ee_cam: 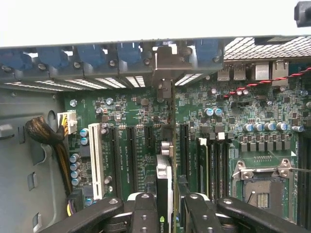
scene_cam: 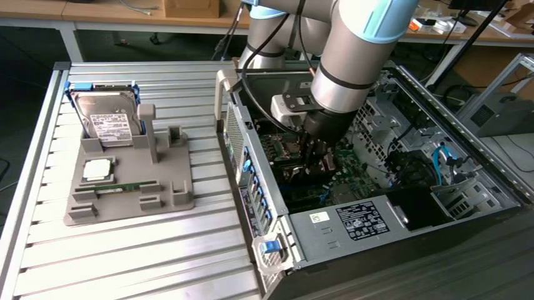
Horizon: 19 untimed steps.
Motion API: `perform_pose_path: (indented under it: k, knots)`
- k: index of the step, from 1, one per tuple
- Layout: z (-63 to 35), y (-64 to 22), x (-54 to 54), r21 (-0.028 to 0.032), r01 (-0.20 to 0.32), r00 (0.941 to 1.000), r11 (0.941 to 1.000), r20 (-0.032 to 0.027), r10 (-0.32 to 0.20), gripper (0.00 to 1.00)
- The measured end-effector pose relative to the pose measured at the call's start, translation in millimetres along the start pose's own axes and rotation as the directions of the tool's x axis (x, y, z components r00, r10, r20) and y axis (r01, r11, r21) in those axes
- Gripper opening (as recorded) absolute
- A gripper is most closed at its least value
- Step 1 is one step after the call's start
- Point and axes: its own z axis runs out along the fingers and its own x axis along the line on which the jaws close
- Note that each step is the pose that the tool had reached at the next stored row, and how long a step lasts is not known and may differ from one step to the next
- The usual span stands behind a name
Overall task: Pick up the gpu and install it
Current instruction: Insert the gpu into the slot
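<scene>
Down inside the open computer case [scene_cam: 250, 156], itself on a ribbed metal surface [scene_cam: 167, 250]. Gripper [ee_cam: 167, 213] clamped on the gpu [ee_cam: 164, 182], held edge-on and upright over the motherboard [ee_cam: 126, 126] slots, bracket end toward the blue rear slot covers [ee_cam: 92, 56]. Beside the case, on the same surface, a grey holder [scene_cam: 125, 206] with hard drive [scene_cam: 109, 122] and RAM stick [scene_cam: 117, 186]. Behind, wooden desks [scene_cam: 100, 9] and a cardboard box [scene_cam: 192, 7].

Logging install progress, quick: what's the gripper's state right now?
Gripper: closed on the gpu, held edge-on over the motherboard.
</scene>
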Motion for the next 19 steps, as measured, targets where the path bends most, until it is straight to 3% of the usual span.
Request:
perform_pose_path:
  k: [13, 19]
  knots:
    - [1.2, 0.2, 0.2, 0.0002, 0.000, 1.0000, 1.0000, 0.0010, 0.000, 0.27]
    - [-3.4, 1.0, 0.4, 0.0032, -0.004, 1.0000, 1.0000, 0.0010, 0.004, 0.27]
